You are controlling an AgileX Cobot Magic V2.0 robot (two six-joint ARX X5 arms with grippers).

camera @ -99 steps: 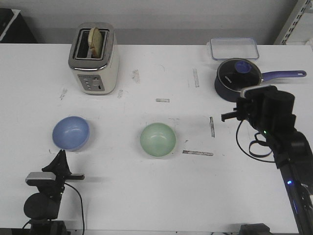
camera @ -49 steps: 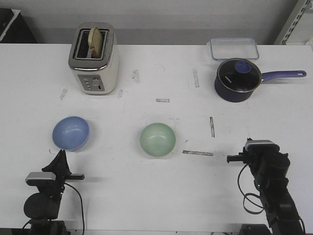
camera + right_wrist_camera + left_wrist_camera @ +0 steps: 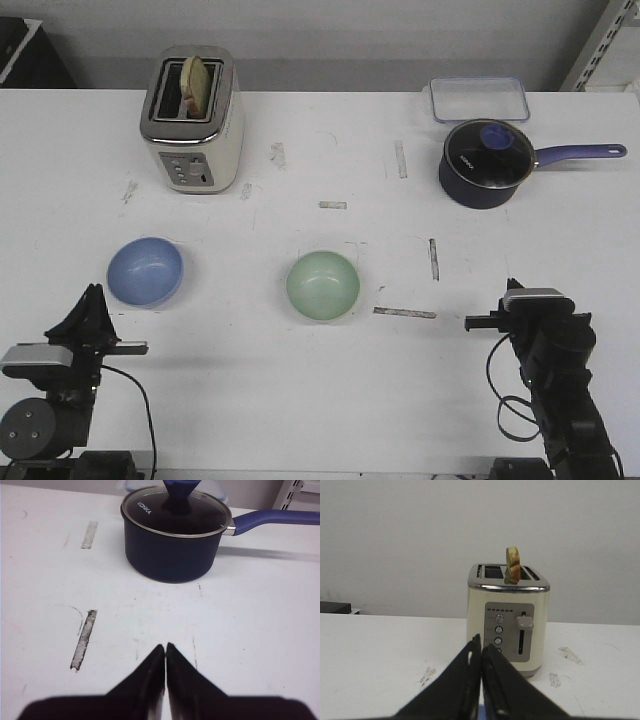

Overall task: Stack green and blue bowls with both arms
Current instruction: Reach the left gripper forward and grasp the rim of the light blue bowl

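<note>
The light blue bowl point(image 3: 145, 271) sits upright on the white table point(image 3: 330, 390) at the left. The pale green bowl point(image 3: 323, 285) rests apart from it, near the middle. Both are empty. My left gripper point(image 3: 93, 291) is raised at the front left, just short of the blue bowl, its fingers pressed together and holding nothing. In the left wrist view the left gripper point(image 3: 481, 643) points at the toaster, and a sliver of the blue bowl point(image 3: 479, 713) shows beneath it. My right gripper point(image 3: 512, 285) is at the front right, well right of the green bowl; the right gripper point(image 3: 165, 646) is shut and empty.
A cream toaster point(image 3: 192, 120) with a slice in it stands at the back left. A dark navy saucepan point(image 3: 485, 162) with a purple handle and a clear lidded box point(image 3: 479, 98) are at the back right. Tape strips point(image 3: 404, 313) mark the table.
The right arm dropped from up near the saucepan to the front right edge and has held there. The left arm has risen.
</note>
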